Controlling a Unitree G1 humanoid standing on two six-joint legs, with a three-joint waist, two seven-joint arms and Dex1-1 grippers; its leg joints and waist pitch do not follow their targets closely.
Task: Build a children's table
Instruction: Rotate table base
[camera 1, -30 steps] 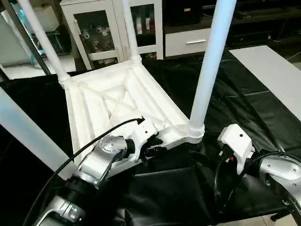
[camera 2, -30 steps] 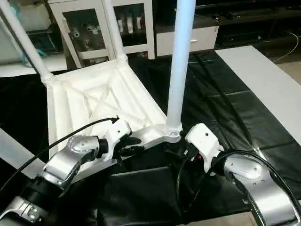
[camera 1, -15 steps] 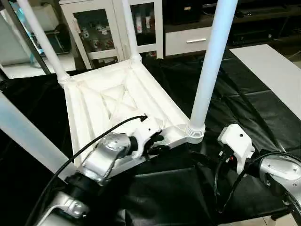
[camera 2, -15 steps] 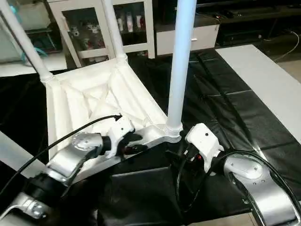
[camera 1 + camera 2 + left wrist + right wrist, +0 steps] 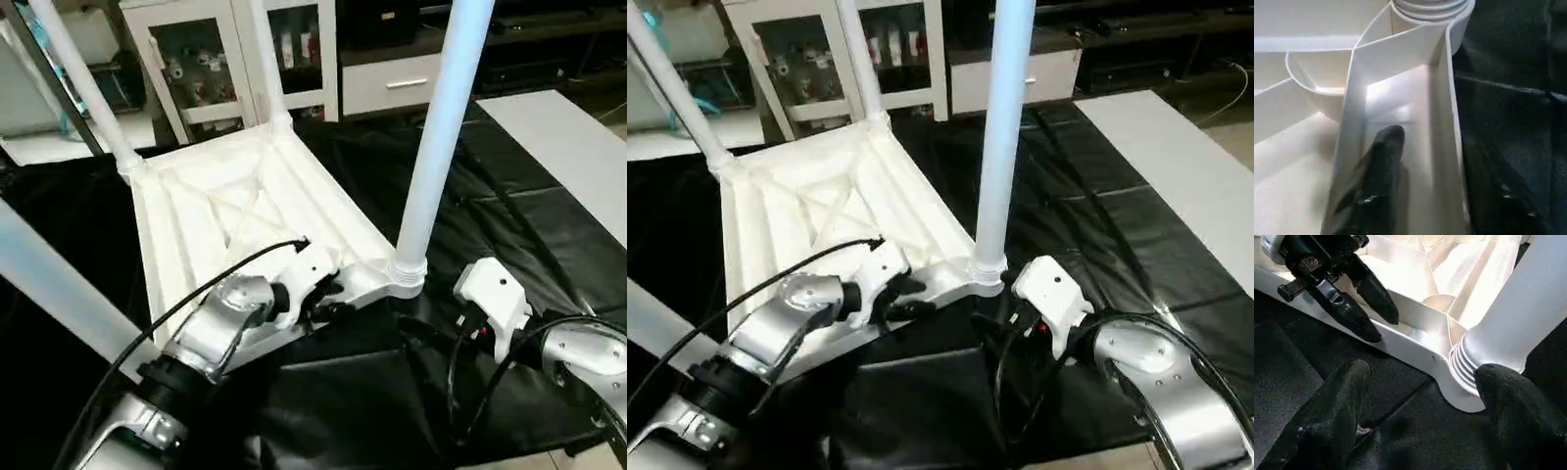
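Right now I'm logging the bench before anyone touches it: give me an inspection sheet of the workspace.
Surface: work table under black wrinkled cover; a white flat panel lies at its right.
Job's things: white ribbed square plastic tabletop lies underside up; white tapered tube legs stand in its corner sockets, nearest one by the right gripper.
Clutter: nothing seen.
Grippers: left gripper pinches the tabletop's near rim, one finger inside, one outside; right gripper is open, one finger beside the nearest leg's socket.
Cables: black cable loops over the left forearm; black cables at the right wrist.
Surroundings: white glass-door cabinet behind.
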